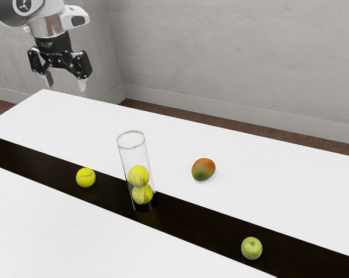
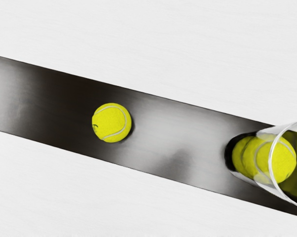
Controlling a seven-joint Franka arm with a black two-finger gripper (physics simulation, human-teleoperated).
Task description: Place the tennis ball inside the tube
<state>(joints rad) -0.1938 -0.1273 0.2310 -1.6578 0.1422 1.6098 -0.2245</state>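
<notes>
Well, ball (image 1: 86, 177) outside tube (image 1: 135, 155); gripper (image 1: 65, 85) high

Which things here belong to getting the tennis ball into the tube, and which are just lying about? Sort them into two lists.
For the job:
loose tennis ball
clear tube, holding two tennis balls
gripper, open

Lying about:
mango
green apple

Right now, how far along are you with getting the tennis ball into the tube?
Two balls sit in the clear tube. Nothing is in hand: my fingers stand apart, empty. The loose tennis ball lies on the black strip, so grasping it and dropping it into the tube are left.
</notes>
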